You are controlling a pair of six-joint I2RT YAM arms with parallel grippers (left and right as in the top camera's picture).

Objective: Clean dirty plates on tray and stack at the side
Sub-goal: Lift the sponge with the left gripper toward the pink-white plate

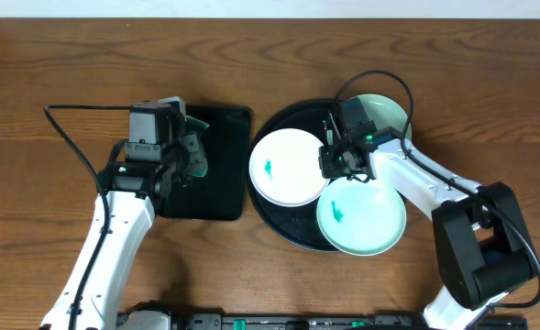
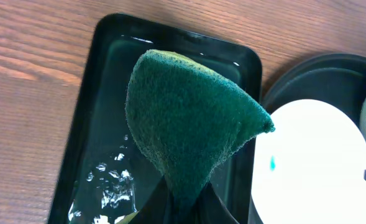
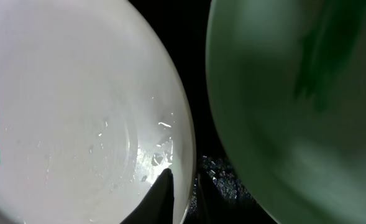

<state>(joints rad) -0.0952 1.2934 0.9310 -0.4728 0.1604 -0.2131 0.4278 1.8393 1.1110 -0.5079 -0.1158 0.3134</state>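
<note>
On the round black tray [image 1: 274,215] lie three plates. The white plate [image 1: 283,174] at the left bears a small teal smear. A mint plate [image 1: 366,225] at the front is also smeared, and another mint plate [image 1: 384,110] sits at the back, partly under the right arm. My right gripper [image 1: 338,165] is at the white plate's right rim. In the right wrist view its fingers [image 3: 161,196] straddle that rim [image 3: 186,149], shut on it, with the back mint plate [image 3: 294,112] beside them. My left gripper [image 2: 186,208] is shut on a green sponge [image 2: 192,118].
A smaller rectangular black tray [image 1: 219,197], wet inside, lies left of the round tray, under the left gripper and sponge. Bare wooden table [image 1: 59,55] surrounds both trays. The right arm's cable loops over the back mint plate.
</note>
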